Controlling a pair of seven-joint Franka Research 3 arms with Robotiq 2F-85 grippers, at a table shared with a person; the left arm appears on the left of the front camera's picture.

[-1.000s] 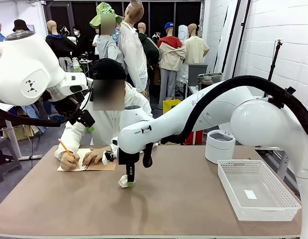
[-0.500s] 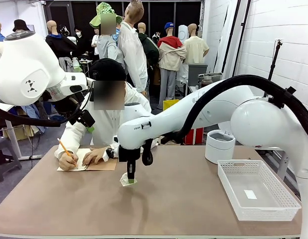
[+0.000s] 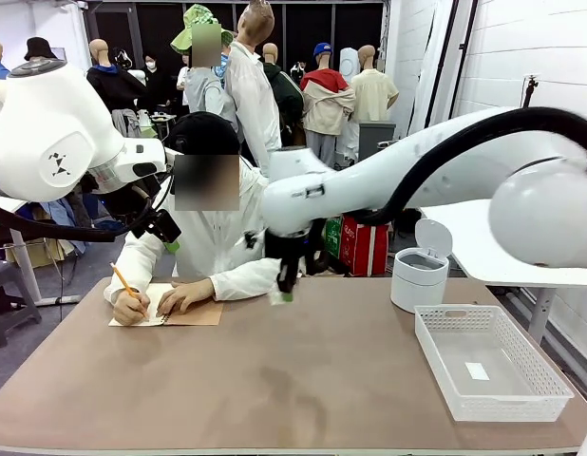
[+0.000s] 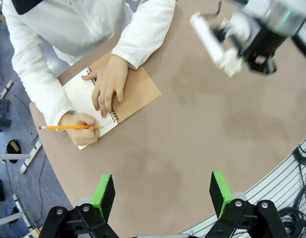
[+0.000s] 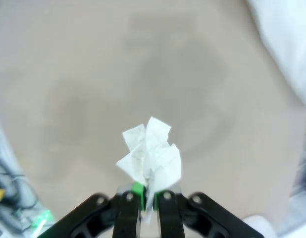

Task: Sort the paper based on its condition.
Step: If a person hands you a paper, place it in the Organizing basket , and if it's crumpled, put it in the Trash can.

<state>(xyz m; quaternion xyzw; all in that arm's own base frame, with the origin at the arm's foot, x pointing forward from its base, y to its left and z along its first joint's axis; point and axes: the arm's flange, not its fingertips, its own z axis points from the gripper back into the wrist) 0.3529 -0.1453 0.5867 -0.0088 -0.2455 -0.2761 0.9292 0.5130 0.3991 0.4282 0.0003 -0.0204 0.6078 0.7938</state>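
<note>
Brown tabletop spreads across the lower part of the front view. At its lower right we see a white mesh basket with a small white label lying inside.

In the left wrist view, the left gripper rises from the bottom edge. Its green pads stand wide apart with nothing between them, high above the table.

At the centre of the front view, the right gripper hangs above the table and points down. In the lower middle of its own wrist view, its jaws are pinched narrow on the crumpled paper. The white wad sticks out past the fingertips, with the blurred tabletop behind it.

Beyond the basket, at the right, stands a white bin with its lid raised.

Farthest, at the left of the far edge, a person in white sleeves sits. One hand rests flat on an open notebook, and the other hand holds an orange pencil.
</note>
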